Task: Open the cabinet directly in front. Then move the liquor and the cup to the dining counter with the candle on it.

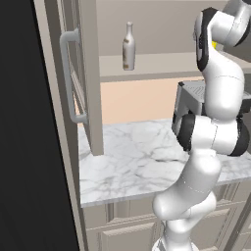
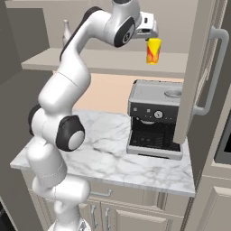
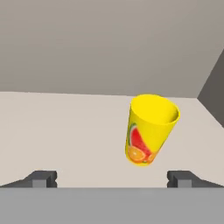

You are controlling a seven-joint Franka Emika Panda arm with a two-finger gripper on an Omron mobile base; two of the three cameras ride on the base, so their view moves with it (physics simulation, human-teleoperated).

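Inside the open greige cabinet (image 1: 86, 73), the small yellow cup (image 3: 151, 130) stands just ahead of the wide-open, empty claw (image 3: 113, 178), which I think must reach forward and squeeze it.

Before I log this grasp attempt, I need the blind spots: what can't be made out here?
- The cup: in the left base view the arm covers all but a yellow sliver.
- The liquor: in the right base view the arm hides its lower body.
- The hand: right base view, its fingertips are too small to separate.
- The cabinet: top cut off by the frame.
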